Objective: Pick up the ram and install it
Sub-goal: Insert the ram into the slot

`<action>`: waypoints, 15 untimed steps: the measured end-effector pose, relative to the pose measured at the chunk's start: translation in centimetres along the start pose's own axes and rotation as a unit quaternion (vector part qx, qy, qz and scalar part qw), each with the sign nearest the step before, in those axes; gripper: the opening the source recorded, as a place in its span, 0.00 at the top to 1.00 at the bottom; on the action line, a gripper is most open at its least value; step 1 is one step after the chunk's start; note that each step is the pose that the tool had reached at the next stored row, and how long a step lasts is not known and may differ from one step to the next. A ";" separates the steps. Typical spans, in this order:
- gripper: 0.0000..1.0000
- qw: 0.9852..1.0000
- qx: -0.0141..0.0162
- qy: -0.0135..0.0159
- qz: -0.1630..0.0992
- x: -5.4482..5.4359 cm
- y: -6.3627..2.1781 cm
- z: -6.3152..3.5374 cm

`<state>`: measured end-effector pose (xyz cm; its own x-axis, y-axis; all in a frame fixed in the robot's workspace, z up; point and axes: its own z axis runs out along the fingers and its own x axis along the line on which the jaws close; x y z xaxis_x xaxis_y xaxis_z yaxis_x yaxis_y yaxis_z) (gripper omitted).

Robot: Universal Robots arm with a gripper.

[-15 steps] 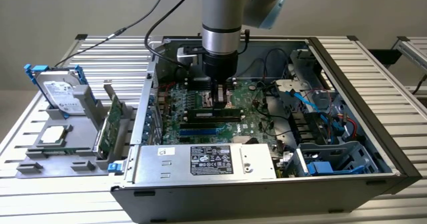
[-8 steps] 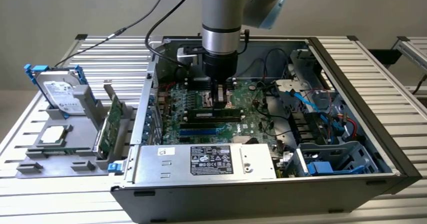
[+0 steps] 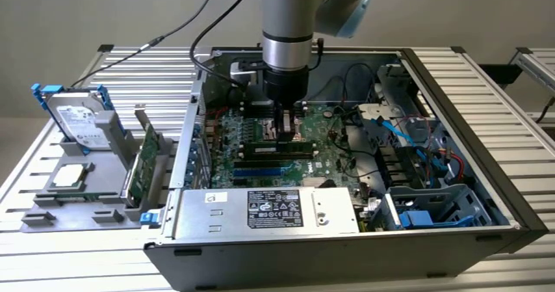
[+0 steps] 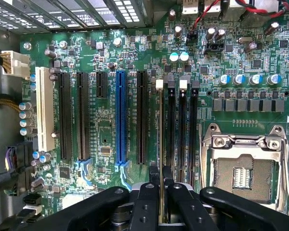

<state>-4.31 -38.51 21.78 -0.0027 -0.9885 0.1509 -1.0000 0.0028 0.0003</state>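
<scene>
The open computer case (image 3: 347, 259) holds the motherboard (image 4: 106, 57), above whose memory slots (image 4: 183, 134) the wrist view shows the jaws clamped on the edge-on ram (image 4: 161, 144).

The arm (image 3: 289, 25) is a smooth, silver-grey round tube with grey joint housings and light blue caps (image 3: 355, 20). Below the silver tube sits a narrower black wrist section (image 3: 284, 84), round and matt. A thin black cable (image 3: 208, 25) runs along it.

The gripper (image 3: 282, 132) is mostly black. In the wrist view, the gripper (image 4: 162, 211) has two flat-sided fingers (image 4: 145, 207) of matt black. Broad outer links (image 4: 241, 207) with rounded ends flank them on either side. Small round fastener heads (image 4: 149, 186) sit at the link ends and on the finger faces. No lettering can be read on it.
</scene>
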 end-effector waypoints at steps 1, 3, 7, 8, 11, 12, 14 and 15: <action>0.86 1.000 0.000 0.000 0.000 0.0 0.00 0.04; 0.86 1.000 0.000 0.000 -0.001 -0.1 0.00 0.05; 0.86 1.000 0.000 0.000 -0.001 -0.1 -0.01 -0.06; 0.86 1.000 0.001 0.000 -0.001 -0.1 -0.02 -0.11; 0.86 1.000 0.000 0.001 -0.001 0.1 0.00 -0.90; 0.86 1.000 0.000 0.001 -0.001 0.1 0.01 -1.11; 0.86 1.000 0.000 0.001 -0.001 0.2 0.01 -1.45; 0.86 1.000 0.000 0.001 -0.001 0.2 0.02 -1.59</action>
<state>-4.32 -38.45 23.38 -0.0009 -0.9881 0.1536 -1.0000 0.0009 0.0002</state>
